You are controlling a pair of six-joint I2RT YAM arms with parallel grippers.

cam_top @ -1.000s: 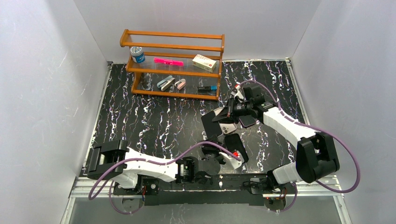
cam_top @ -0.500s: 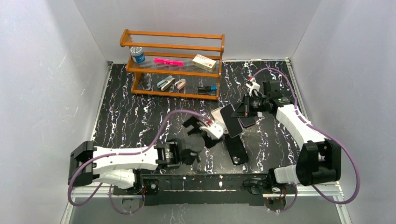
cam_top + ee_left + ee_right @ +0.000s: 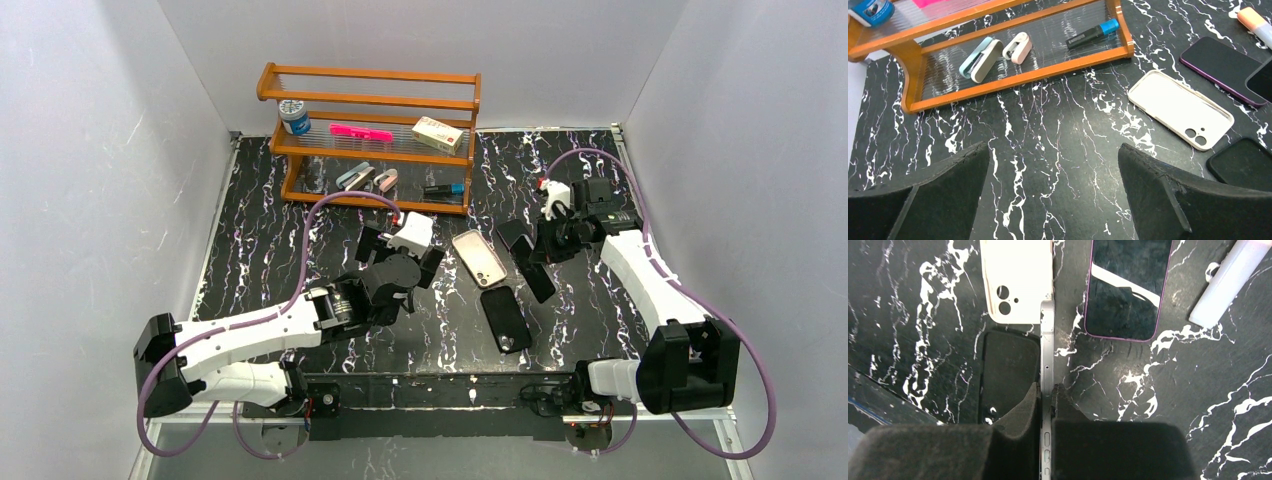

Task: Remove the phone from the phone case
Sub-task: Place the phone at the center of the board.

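The cream phone case [image 3: 478, 257] lies empty and flat on the black marble table, camera holes toward the near side; it also shows in the left wrist view [image 3: 1180, 107] and the right wrist view [image 3: 1015, 282]. My right gripper [image 3: 535, 247] is shut on the silver-edged phone [image 3: 1047, 345], holding it on edge just right of the case, above the table [image 3: 1048, 390]. My left gripper [image 3: 400, 255] is open and empty over bare table left of the case, fingers spread wide [image 3: 1053, 150].
A black phone case [image 3: 505, 318] lies near the front. A purple-rimmed phone [image 3: 1128, 287] lies face up under my right arm, a white marker [image 3: 1233, 280] beside it. The wooden rack [image 3: 370, 140] with small items stands at the back left.
My left gripper swung from the front centre toward the rack, letting go of the case. My right gripper drew the phone rightward; the cream case now lies apart from it.
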